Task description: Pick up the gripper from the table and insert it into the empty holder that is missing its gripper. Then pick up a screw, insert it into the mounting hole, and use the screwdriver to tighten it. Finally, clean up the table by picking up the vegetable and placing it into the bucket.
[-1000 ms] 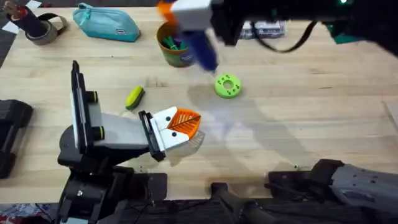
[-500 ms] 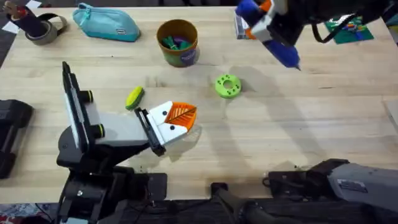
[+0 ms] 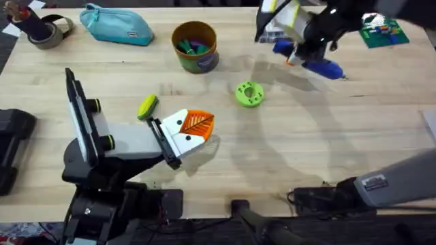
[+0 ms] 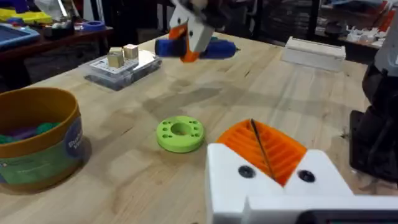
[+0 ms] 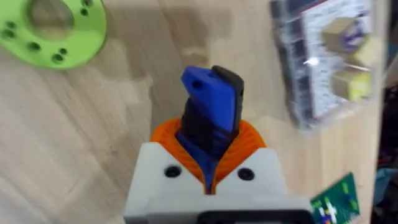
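My right gripper (image 3: 300, 54) is at the back right of the table, shut on the bright blue screwdriver (image 3: 319, 66), which lies nearly level just above the wood. The right wrist view has the orange pads (image 5: 249, 140) clamped around the screwdriver (image 5: 211, 99). Near the front left, my left gripper (image 3: 193, 128) is low over the table, shut and holding nothing. The yellow-green vegetable (image 3: 147, 107) lies just left of it. The orange-brown bucket (image 3: 195, 46) stands at the back centre with coloured bits inside. The loose gripper, the holder and the screw are out of view.
A lime-green disc (image 3: 249, 94) with a centre hole lies mid-table. A clear box (image 3: 276, 30) and a green circuit board (image 3: 385, 30) sit behind the right gripper. A teal pouch (image 3: 116, 26) and a tape roll (image 3: 44, 30) are at the back left.
My right gripper has carried the screwdriver from over the bucket to the back right and come down toward the table. The left arm has barely shifted.
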